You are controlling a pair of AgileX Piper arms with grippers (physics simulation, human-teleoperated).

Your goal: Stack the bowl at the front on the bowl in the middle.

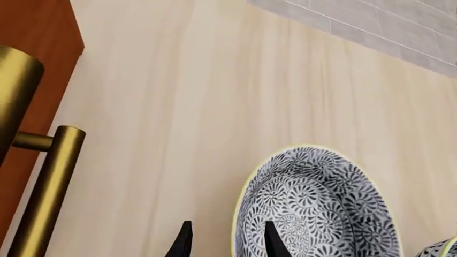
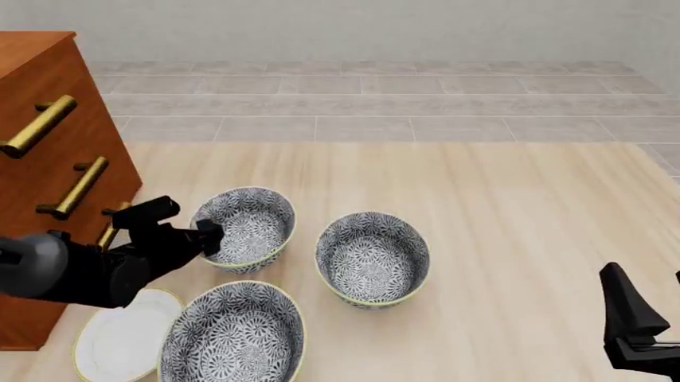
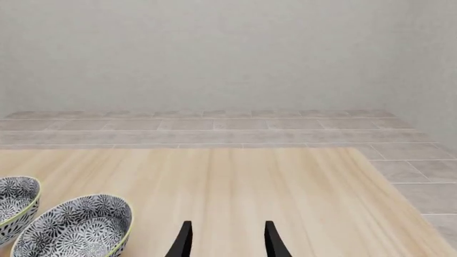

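Note:
The bowl at the front [image 2: 234,330] sits nearest the table's front edge, floral grey-and-white with a pale rim. To its right and further back stands the bowl in the middle [image 2: 372,257] [image 3: 71,227]. A third alike bowl [image 2: 247,228] [image 1: 314,209] is at the back left. My left gripper [image 2: 209,237] [image 1: 227,227] is open at that third bowl's left rim, one finger over its inside and one outside. I cannot tell if it touches. My right gripper [image 2: 650,306] [image 3: 226,241] hangs open and empty at the front right.
A flat white plate [image 2: 123,342] lies left of the front bowl, partly under my left arm. A brown cabinet [image 2: 53,119] with brass handles [image 1: 43,198] stands along the table's left side, close to my left arm. Bare wood [image 2: 531,207] stretches to the right.

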